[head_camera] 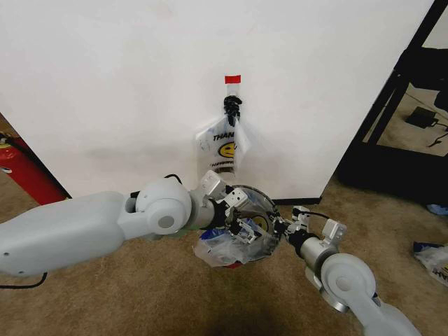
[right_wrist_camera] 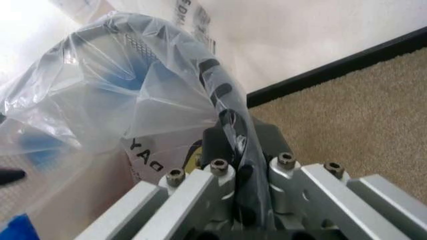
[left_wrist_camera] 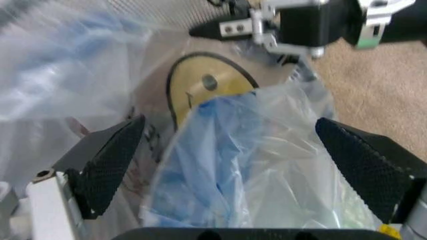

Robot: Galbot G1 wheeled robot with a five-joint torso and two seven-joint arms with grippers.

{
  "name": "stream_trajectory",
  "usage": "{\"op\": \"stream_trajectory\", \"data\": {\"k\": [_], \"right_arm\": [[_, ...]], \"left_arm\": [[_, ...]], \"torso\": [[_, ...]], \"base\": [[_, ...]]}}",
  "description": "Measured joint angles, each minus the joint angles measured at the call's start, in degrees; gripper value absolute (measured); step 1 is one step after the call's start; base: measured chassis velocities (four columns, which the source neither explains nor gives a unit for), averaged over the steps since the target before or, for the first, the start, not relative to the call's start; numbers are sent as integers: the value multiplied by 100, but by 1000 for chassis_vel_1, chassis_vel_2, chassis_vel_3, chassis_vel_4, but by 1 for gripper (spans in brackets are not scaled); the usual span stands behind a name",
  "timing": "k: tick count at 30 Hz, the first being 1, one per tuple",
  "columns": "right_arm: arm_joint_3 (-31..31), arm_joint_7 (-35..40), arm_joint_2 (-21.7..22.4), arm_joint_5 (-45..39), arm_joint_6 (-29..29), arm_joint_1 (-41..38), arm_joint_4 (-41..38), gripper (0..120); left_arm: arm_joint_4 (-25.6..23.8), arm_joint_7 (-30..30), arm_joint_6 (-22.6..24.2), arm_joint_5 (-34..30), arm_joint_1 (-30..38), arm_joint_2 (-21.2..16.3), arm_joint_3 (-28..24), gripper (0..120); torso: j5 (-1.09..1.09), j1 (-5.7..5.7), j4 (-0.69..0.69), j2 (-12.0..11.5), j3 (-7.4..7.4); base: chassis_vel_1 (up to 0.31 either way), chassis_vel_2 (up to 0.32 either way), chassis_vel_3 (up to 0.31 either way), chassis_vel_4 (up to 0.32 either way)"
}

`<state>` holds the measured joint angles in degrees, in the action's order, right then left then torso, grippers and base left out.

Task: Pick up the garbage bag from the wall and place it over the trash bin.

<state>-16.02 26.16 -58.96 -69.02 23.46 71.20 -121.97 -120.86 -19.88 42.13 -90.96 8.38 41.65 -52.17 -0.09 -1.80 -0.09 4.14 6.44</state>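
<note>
The garbage bag (head_camera: 215,252), crinkly translucent plastic with blue patches and a yellow smiley, is draped over the black mesh trash bin (head_camera: 250,201) on the carpet just below the wall (head_camera: 126,84). My left gripper (head_camera: 235,225) hovers at the bin's mouth. In the left wrist view it (left_wrist_camera: 237,170) stands wide open, with the blue and clear garbage bag (left_wrist_camera: 253,155) bunched loosely between its fingers (left_wrist_camera: 107,165). My right gripper (head_camera: 281,227) is at the bin's right side. In its own wrist view it (right_wrist_camera: 250,185) is shut on the film-covered bin rim (right_wrist_camera: 217,90).
A flat white "THANK YOU" smiley bag (head_camera: 222,147) hangs from a black hook (head_camera: 232,106) under a red tape strip (head_camera: 232,79). A red fire extinguisher (head_camera: 24,171) stands at the left. A black rack (head_camera: 402,133) and another plastic bag (head_camera: 434,257) are at the right.
</note>
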Motion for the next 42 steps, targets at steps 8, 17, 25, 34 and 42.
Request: {"op": "stream_trajectory", "data": {"k": [8,17,25,34,42], "right_arm": [[-5,3,18,-20,-7,-8,-18,1],[1,27,7,-17,-10,-17,-23,1],[-1,58,-64,-7,-25,-13,8,1],[-81,156,-248,-17,-60,22,43,1],[-131,288,-410,-147,-88,-40,79,1]], "left_arm": [[63,-4,0,-282,-230,55,108,79],[-14,-136,1,-326,-354,50,257,46],[-229,-258,0,-168,-594,15,448,16],[-758,-264,1,489,-1328,-229,1128,0],[-1352,-89,-36,1357,-2785,-419,2001,0]], "torso": [[-1,0,1,0,0],[-1,0,1,0,0],[-1,0,0,0,0],[-3,0,0,0,0],[-1,0,2,0,-1]], "base": [[0,0,0,0],[0,0,0,0],[0,0,0,0],[0,0,0,0],[0,0,0,0]]}}
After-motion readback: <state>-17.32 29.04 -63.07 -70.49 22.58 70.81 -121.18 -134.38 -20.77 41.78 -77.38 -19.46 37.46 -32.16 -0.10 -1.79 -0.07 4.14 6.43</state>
